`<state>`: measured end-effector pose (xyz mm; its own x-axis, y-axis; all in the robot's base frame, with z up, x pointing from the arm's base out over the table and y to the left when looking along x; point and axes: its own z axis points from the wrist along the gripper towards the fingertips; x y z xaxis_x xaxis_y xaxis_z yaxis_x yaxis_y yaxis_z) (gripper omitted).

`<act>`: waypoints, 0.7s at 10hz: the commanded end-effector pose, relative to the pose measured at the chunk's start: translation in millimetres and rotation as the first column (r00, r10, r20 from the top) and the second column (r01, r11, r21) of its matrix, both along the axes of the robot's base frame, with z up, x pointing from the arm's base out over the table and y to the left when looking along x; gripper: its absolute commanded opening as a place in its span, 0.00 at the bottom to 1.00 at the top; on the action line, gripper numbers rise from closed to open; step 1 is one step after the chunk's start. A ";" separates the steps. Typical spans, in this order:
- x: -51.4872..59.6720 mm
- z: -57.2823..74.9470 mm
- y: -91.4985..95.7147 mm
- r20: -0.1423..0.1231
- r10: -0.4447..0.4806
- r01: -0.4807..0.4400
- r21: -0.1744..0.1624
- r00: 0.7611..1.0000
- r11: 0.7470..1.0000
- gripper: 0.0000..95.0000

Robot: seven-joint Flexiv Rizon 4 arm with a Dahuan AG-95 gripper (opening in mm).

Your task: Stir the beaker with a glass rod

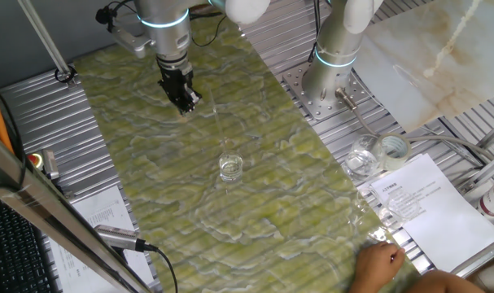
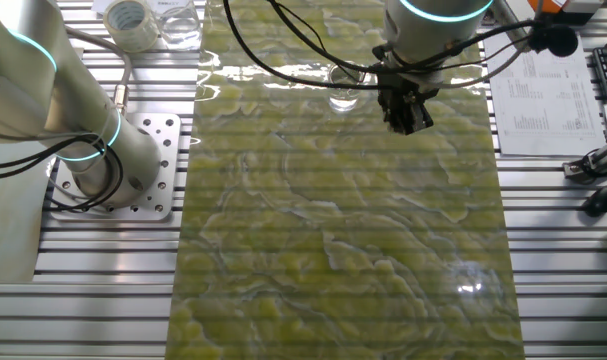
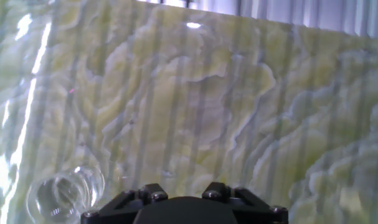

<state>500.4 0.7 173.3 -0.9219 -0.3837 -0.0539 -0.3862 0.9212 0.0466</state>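
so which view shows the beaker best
The fixed view taken from the side with the papers shows the beaker best: whole, upright, alone on the green mat. The other fixed view has it small near the top edge, partly behind cables. The hand view catches it blurred in the bottom-left corner.

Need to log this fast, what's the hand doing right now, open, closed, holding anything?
Hand: partly open; no held object can be made out.
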 end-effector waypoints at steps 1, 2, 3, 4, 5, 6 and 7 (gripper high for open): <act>0.6 0.2 0.3 0.003 0.018 -0.018 0.000 1.000 1.000 0.00; 0.6 0.3 0.4 0.003 0.019 -0.019 0.000 1.000 1.000 0.00; 0.7 0.5 0.4 0.003 0.020 -0.020 0.000 1.000 1.000 0.00; 0.8 0.5 0.5 0.003 0.019 -0.019 -0.003 1.000 1.000 0.00; 1.2 0.7 0.6 0.007 0.005 -0.005 -0.004 1.000 1.000 0.00; 3.3 1.8 1.1 0.007 -0.006 0.006 -0.004 1.000 1.000 0.00; 5.7 3.0 1.7 0.004 -0.014 0.014 -0.004 1.000 1.000 0.00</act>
<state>506.4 2.5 176.9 -0.9277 -0.3688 -0.0569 -0.3712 0.9277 0.0390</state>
